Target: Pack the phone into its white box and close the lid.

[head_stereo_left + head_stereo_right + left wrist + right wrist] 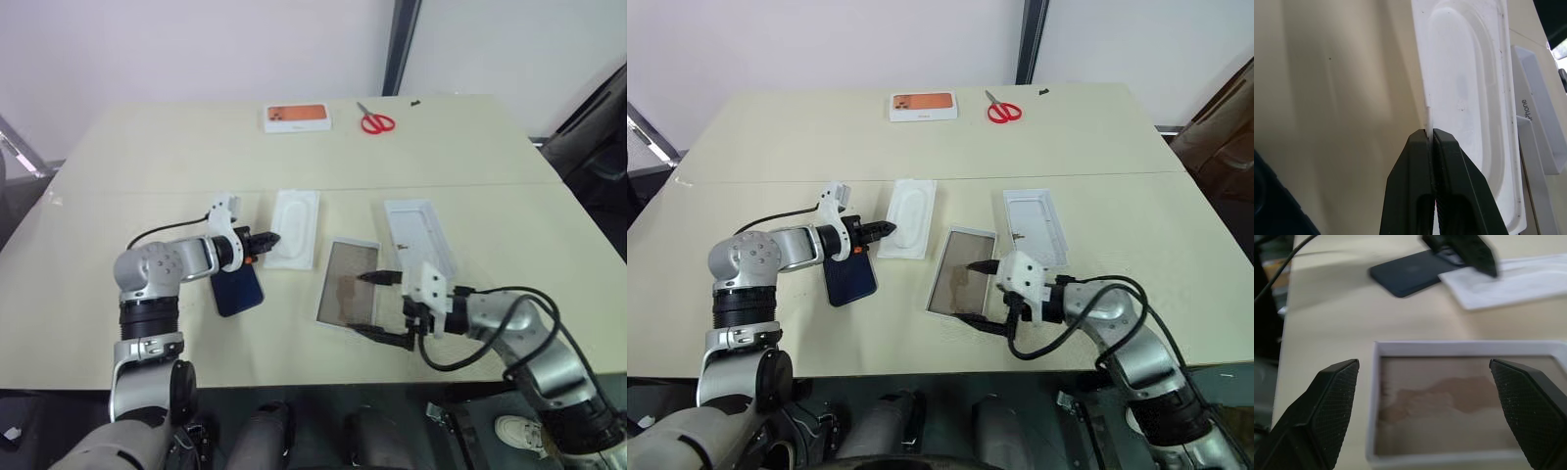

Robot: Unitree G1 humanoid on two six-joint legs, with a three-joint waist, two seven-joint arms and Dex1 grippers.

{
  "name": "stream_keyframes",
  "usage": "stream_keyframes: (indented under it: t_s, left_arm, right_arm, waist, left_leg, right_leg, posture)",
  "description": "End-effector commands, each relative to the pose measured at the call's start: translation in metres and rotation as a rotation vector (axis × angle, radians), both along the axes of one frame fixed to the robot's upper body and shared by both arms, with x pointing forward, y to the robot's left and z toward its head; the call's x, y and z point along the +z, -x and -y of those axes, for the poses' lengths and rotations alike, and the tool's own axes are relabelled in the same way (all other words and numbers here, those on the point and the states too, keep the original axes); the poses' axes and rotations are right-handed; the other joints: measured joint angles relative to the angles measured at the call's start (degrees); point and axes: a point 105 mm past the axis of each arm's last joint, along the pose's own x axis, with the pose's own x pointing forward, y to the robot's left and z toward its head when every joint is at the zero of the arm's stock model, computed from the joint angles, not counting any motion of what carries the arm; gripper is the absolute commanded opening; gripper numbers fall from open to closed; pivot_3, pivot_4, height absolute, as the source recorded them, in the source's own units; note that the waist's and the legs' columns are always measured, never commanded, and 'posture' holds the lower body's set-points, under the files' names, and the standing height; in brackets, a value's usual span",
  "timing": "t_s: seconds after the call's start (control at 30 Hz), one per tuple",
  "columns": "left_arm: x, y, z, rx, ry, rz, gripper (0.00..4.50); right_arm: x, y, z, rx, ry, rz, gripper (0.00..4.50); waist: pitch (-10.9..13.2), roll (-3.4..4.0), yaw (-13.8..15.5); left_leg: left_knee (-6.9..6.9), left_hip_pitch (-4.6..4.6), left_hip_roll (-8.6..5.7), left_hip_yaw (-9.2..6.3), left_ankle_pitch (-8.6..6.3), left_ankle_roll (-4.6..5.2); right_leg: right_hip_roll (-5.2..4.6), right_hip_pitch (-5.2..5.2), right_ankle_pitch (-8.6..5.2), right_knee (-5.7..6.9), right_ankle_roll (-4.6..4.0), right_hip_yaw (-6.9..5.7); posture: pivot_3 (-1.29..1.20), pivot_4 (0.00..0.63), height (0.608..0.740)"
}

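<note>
White moulded insert tray (294, 227) is pinched at its edge by the left gripper (266, 240); right gripper (384, 306) gapes around the white box (348, 284).

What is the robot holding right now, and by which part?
The left pincer is shut on the near edge of the white moulded insert tray. The right pincer is open, holding nothing, its fingers spread either side of the brown-lined white box.

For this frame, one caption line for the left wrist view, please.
Left hand shut on the edge of a white moulded plastic insert tray just above the beige table.
</note>
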Motion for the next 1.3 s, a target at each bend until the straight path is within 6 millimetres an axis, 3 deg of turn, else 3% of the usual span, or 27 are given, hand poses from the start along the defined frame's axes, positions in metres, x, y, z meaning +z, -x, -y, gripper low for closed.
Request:
stream_keyframes:
  t_s: [0.03,0.2,0.23,0.3,0.53,0.57,0.9,1.1,1.17,1.3]
  left_arm:
    - [0.019,-0.002,0.002,-0.013,0.005,0.083,0.02]
    - [0.022,-0.001,0.005,-0.014,0.018,0.085,0.02]
    - [0.021,-0.001,0.005,-0.014,0.016,0.085,0.0]
    - [0.02,0.0,0.005,-0.013,0.015,0.082,0.0]
    - [0.019,0.002,0.007,-0.015,0.016,0.082,0.0]
    - [0.019,0.002,0.008,-0.016,0.011,0.086,0.0]
    - [0.041,-0.004,0.02,-0.026,0.1,0.088,0.0]
    - [0.037,0.001,0.031,-0.047,0.087,0.071,0.0]
    - [0.032,0.005,0.033,-0.054,0.076,0.059,0.0]
    - [0.025,0.011,0.035,-0.052,0.058,0.042,0.0]
  right_arm:
    - [-0.011,0.007,-0.011,0.074,0.045,-0.016,4.5]
    - [-0.024,0.008,-0.01,0.113,0.112,-0.041,4.5]
    - [-0.027,0.007,-0.009,0.115,0.13,-0.048,4.24]
    - [-0.031,0.003,-0.008,0.11,0.145,-0.034,3.66]
    - [-0.018,-0.009,-0.012,0.101,0.107,0.014,0.17]
    - [-0.017,-0.011,-0.012,0.099,0.106,0.025,0.07]
    - [-0.012,-0.056,-0.026,0.11,0.177,0.224,0.07]
    - [-0.008,-0.068,-0.034,0.082,0.126,0.214,0.07]
    - [-0.005,-0.07,-0.033,0.072,0.122,0.241,0.86]
    - [0.002,-0.067,-0.023,0.062,0.107,0.237,2.94]
  waist:
    - [0.0,0.0,0.06]
    - [0.0,0.0,-0.01]
    - [0.0,0.0,-0.03]
    - [0.0,-0.01,-0.02]
    - [0.0,-0.01,-0.06]
    - [0.01,-0.01,-0.07]
    - [0.01,-0.02,-0.23]
    - [0.01,-0.02,-0.28]
    - [0.02,-0.02,-0.17]
    - [0.02,-0.02,-0.19]
  left_leg:
    - [0.0,0.0,-0.01,0.01,0.0,0.0]
    - [0.02,0.0,-0.01,0.01,0.0,0.0]
    - [0.02,0.0,-0.01,0.01,0.0,0.0]
    - [0.02,0.0,-0.01,0.0,0.0,0.0]
    - [0.04,0.0,-0.01,0.0,0.0,0.0]
    - [0.04,0.0,-0.01,0.0,0.0,0.0]
    - [0.09,-0.01,-0.01,0.0,0.0,-0.01]
    - [0.1,0.0,0.0,0.0,0.0,-0.02]
    - [0.1,-0.01,0.0,0.0,0.0,-0.02]
    - [0.1,-0.01,-0.01,0.0,0.0,-0.02]
  right_leg:
    - [-0.01,0.0,0.0,0.0,0.0,0.0]
    - [-0.01,0.0,0.0,0.0,0.0,0.0]
    - [-0.01,0.0,0.0,0.0,0.0,0.0]
    - [0.0,0.0,0.0,0.0,0.0,0.0]
    - [0.0,0.01,0.0,0.0,0.0,0.0]
    - [0.0,0.01,0.0,0.0,0.0,0.0]
    - [0.01,0.01,0.0,0.0,0.0,-0.02]
    - [0.02,0.0,0.0,0.01,0.01,-0.02]
    - [0.02,0.01,0.0,0.01,0.01,-0.02]
    - [0.02,-0.01,0.0,0.02,0.01,-0.01]
  posture:
    - [0.0,0.15,0.734]
    - [0.0,0.15,0.734]
    - [0.0,0.15,0.734]
    - [0.0,0.15,0.734]
    - [0.0,0.15,0.734]
    - [0.0,0.15,0.734]
    - [0.0,0.15,0.734]
    - [0.0,0.15,0.734]
    - [0.0,0.15,0.734]
    - [0.0,0.15,0.734]
